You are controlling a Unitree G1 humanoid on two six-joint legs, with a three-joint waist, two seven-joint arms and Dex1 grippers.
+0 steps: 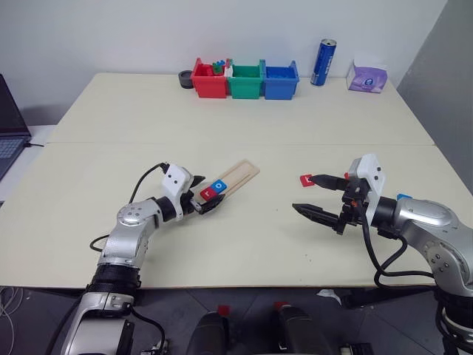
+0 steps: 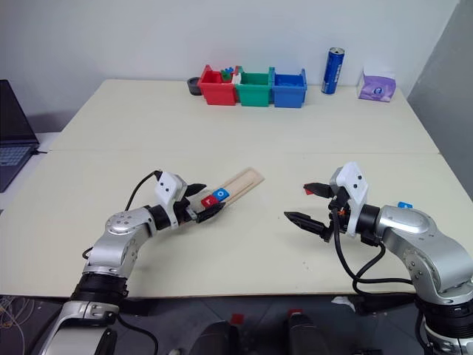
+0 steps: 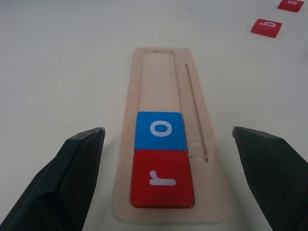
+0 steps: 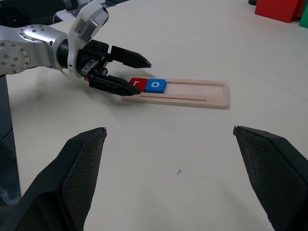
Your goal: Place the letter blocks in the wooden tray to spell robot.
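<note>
Wide-open, empty left jaws [image 1: 199,198] flank the pale wooden tray [image 1: 240,176] at centre frame, where its red r tile [image 3: 161,178] and blue o tile [image 3: 159,130] could be knocked askew, while the right jaws [image 1: 314,196], equally open, are held beside a loose red tile [image 1: 306,179].

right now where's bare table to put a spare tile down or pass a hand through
Widest bare patch: mid-table between the wooden tray and the plastic bins. Also bare: the strip between the left gripper and right gripper. Crowded: the tray's near end with the r and o blocks, and the red block by the right gripper.
</note>
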